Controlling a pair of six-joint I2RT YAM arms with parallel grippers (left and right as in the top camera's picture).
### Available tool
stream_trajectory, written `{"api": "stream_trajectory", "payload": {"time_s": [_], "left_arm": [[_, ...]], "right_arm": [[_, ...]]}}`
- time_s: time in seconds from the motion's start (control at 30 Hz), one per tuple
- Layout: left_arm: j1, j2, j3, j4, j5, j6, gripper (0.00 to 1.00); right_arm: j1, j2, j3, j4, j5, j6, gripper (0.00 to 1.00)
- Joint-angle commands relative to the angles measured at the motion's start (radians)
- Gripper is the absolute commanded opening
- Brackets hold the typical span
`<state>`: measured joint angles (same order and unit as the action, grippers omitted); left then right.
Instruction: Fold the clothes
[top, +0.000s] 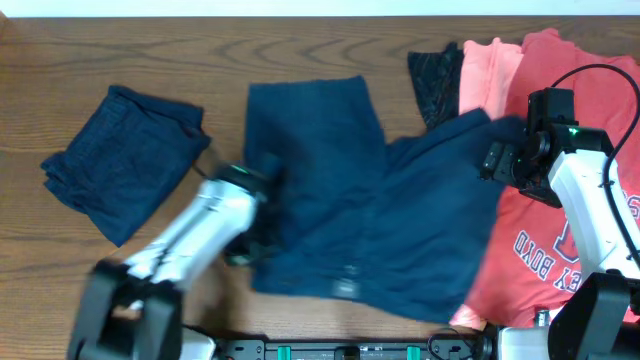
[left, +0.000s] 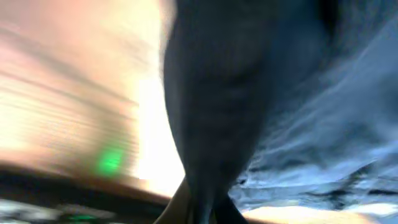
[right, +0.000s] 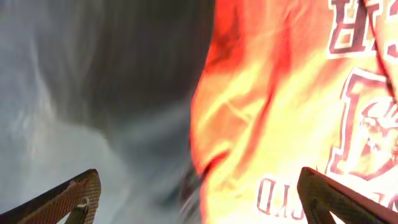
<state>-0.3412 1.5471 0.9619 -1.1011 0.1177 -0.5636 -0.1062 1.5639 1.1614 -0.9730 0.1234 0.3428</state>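
Note:
A large navy garment (top: 340, 200) lies spread out in the middle of the table. My left gripper (top: 245, 255) is at its left edge. In the blurred left wrist view the gripper (left: 199, 214) is shut on a fold of the navy cloth (left: 217, 106), which hangs up from the jaws. My right gripper (top: 492, 160) hovers over the garment's right edge, where it overlaps a red printed T-shirt (top: 545, 240). In the right wrist view the fingers (right: 199, 199) are wide apart and empty, above the navy cloth (right: 93, 93) and the red shirt (right: 298, 93).
A folded navy garment (top: 120, 170) lies at the left. A pink garment (top: 485, 70) and a dark patterned one (top: 435, 80) lie at the back right beside the red shirt. Bare wood table (top: 200, 50) shows at the back.

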Motion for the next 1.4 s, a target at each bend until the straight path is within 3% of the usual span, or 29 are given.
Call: {"api": "stream_trajectory", "payload": {"time_s": [0.0,0.17,0.23,0.27,0.3,0.33,0.37,0.43,0.47,0.67,0.87,1.37], "left_arm": [[0.190,-0.087,0.158,-0.024,-0.244,0.168,0.06],[0.410,-0.114,0.314,0.051,-0.241,0.195,0.06],[0.466,-0.114,0.344,0.087,-0.216,0.181,0.06],[0.485,-0.114,0.348,0.104,-0.191,0.181,0.12],[0.501,-0.114,0.348,0.118,-0.150,0.182,0.35],[0.510,-0.114,0.348,0.119,-0.105,0.182,0.58],[0.511,-0.112,0.348,0.112,-0.072,0.182,0.73],[0.505,-0.109,0.345,0.080,-0.013,0.182,0.87],[0.498,-0.109,0.343,0.062,0.013,0.182,0.91],[0.413,-0.109,0.317,-0.009,0.183,0.182,0.95],[0.244,-0.097,0.245,0.012,0.185,0.181,0.95],[-0.076,-0.013,-0.056,0.367,0.185,0.063,0.93]], "right_arm": [[-0.005,-0.016,0.008,0.010,-0.069,-0.058,0.99],[-0.003,-0.015,0.008,0.030,-0.217,-0.174,0.84],[-0.003,-0.015,0.008,0.030,-0.233,-0.200,0.70],[-0.003,-0.015,0.008,0.030,-0.233,-0.203,0.60],[-0.003,-0.015,0.008,0.031,-0.233,-0.203,0.51],[-0.003,-0.015,0.008,0.032,-0.233,-0.203,0.37],[-0.003,-0.015,0.008,0.037,-0.233,-0.203,0.25],[-0.003,-0.014,0.008,0.050,-0.235,-0.204,0.05],[-0.001,-0.013,0.007,0.059,-0.248,-0.224,0.01],[0.031,0.010,0.007,0.138,-0.368,-0.349,0.01],[0.066,0.109,0.007,0.285,-0.379,-0.347,0.01],[0.128,0.380,0.008,0.621,-0.493,-0.341,0.02]]}}
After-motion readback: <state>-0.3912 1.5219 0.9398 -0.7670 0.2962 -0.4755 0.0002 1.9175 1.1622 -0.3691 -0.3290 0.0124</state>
